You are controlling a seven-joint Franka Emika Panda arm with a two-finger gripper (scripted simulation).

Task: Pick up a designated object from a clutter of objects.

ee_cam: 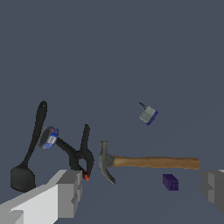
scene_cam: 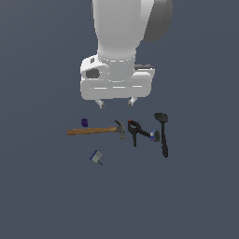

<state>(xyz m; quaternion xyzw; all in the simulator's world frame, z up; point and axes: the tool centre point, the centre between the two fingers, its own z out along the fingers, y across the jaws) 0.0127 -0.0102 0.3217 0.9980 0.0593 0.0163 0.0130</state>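
Across the exterior view, our gripper [scene_cam: 115, 102] hangs wide open and empty above the dark counter [scene_cam: 42, 196], holding nothing. The hammer [scene_cam: 95, 130] lies flat just below it, toward six o'clock, its long axis running from nine to three o'clock: wooden handle toward nine, metal head toward three. A purple block [scene_cam: 84, 122] sits just beside the handle; the black clamp [scene_cam: 136, 132] lies at the head's three o'clock side, then the black spoon [scene_cam: 163, 134]. A small grey piece [scene_cam: 96, 157] rests at six o'clock, apart. From the wrist view, the hammer [ee_cam: 148, 163] lies crosswise between our fingers [ee_cam: 65, 192], so we judge the jaws would have to turn to close across the handle.
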